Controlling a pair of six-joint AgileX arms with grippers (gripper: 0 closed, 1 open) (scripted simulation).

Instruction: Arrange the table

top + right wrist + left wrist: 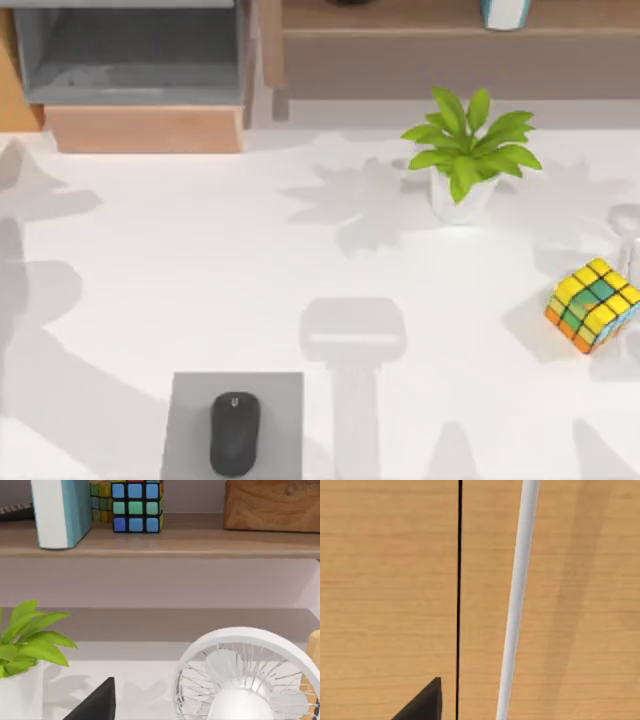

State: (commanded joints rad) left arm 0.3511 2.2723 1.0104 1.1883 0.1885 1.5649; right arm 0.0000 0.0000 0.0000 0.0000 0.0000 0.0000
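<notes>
From above: broad, smooth, plain white worktop [200, 270] spread across the view, carrying a small grey rectangular mat [190, 400] at the near edge left of centre, with a black computer mouse [234, 433] lying on it; a green leafy plant in a white pot [465, 160] toward the far right; a multicoloured puzzle cube [593, 304] tilted on one corner just inside the right edge; a light-wood and grey shelf unit [140, 70] along the far edge, its grey compartment open at the far left corner. From the left wrist: pale wooden panelling [385, 590] close up, crossed by a thin black seam and a white rod [517, 595], plus a dark wedge of the left pincer [422, 705]; how far open, cannot tell, nothing seen held. From the right wrist: dark tip of the right pincer [97, 705], opening likewise impossible to tell; a white round desk fan [245, 675] close in front, the plant beside it, and on the shelf beyond a second puzzle cube [132, 505] and a white-and-teal book [60, 510]. Judged by the layout: little tidied yet, with plant, cube and fan apparently left to place.
</notes>
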